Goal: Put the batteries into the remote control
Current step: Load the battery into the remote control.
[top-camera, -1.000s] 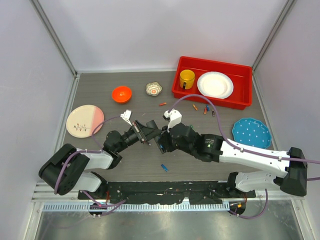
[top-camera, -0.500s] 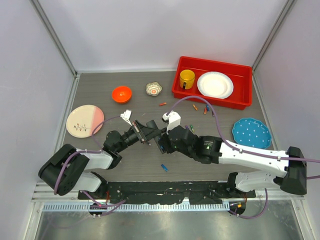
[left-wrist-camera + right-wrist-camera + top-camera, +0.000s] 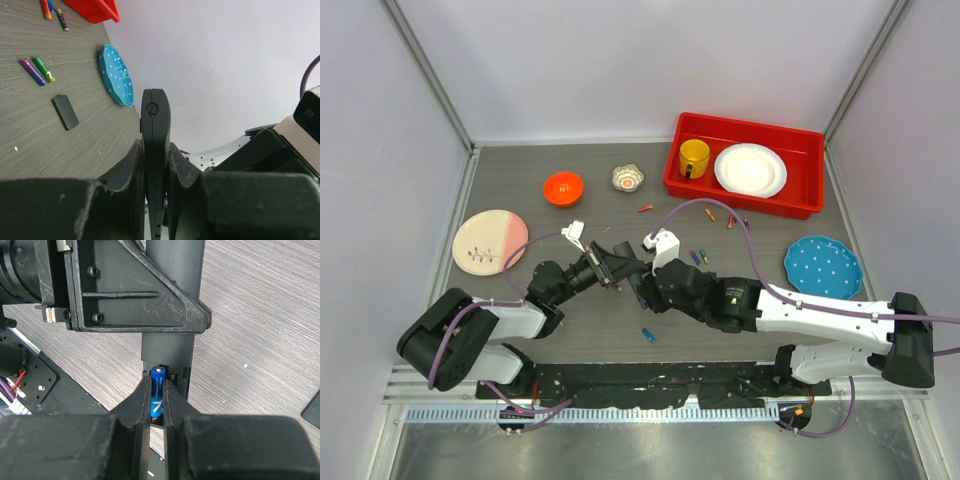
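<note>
My left gripper (image 3: pixel 156 165) clamps the remote control (image 3: pixel 156 117) on edge above the table (image 3: pixel 520 180). My right gripper (image 3: pixel 157 385) pinches a blue battery (image 3: pixel 157 401), its tip at the remote's open recess. Over the last second my right arm has slid closer to the left, uncovering a purple battery (image 3: pixel 695 256) and a green battery (image 3: pixel 704 256) behind it. I judge the blue cell aligned but not yet seated.
</note>
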Action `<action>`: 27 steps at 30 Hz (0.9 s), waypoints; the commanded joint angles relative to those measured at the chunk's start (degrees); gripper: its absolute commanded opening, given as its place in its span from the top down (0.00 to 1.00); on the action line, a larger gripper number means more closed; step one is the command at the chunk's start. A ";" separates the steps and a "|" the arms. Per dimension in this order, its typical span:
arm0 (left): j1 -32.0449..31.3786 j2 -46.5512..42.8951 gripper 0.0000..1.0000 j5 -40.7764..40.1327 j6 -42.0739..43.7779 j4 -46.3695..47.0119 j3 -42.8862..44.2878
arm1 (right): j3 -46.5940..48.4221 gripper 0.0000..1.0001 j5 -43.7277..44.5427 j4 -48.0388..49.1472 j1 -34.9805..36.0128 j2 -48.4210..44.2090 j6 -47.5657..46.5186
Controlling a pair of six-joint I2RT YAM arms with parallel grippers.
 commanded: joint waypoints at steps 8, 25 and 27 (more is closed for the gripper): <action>-0.20 -1.99 1.00 -2.15 -0.77 16.21 2.74 | -0.39 0.84 0.52 -0.66 1.64 0.33 1.83; -0.20 -2.96 1.00 -2.15 -0.68 16.21 1.42 | 1.81 0.71 1.49 -1.80 1.81 0.86 2.45; -0.20 -3.05 1.00 -2.15 -0.68 16.21 1.24 | 1.98 0.70 1.75 -2.06 1.90 0.86 2.62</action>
